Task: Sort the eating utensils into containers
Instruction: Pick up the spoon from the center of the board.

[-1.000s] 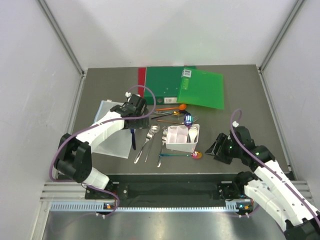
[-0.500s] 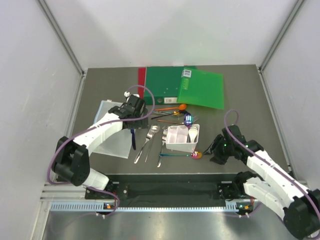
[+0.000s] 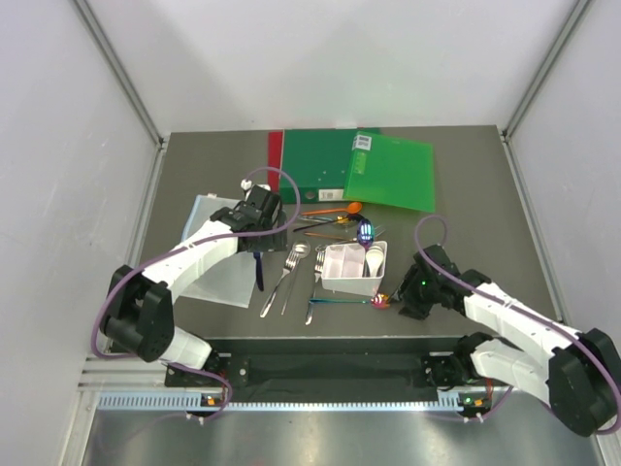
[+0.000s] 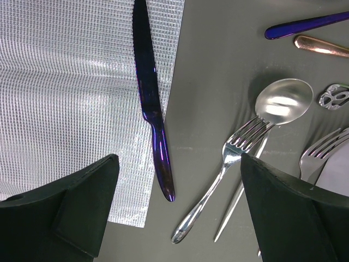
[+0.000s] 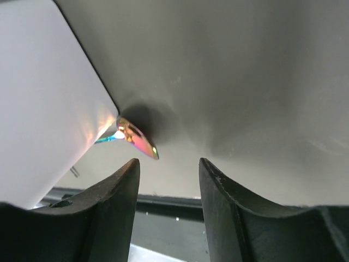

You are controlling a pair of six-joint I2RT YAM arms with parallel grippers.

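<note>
– Where's the rainbow spoon?
– Flat on the counter, its bowl just beside the near corner of the white bin. The right claw hangs over it, jaws partly apart, holding nothing.
– How will it handle?
– Light, stiff and slick, I'd judge. Pinch the neck, clear of the wall.
– And the left claw?
– Wide and empty, above the dark blue knife.
– What's in the bin?
– A white spoon. The other compartments look empty.
</note>
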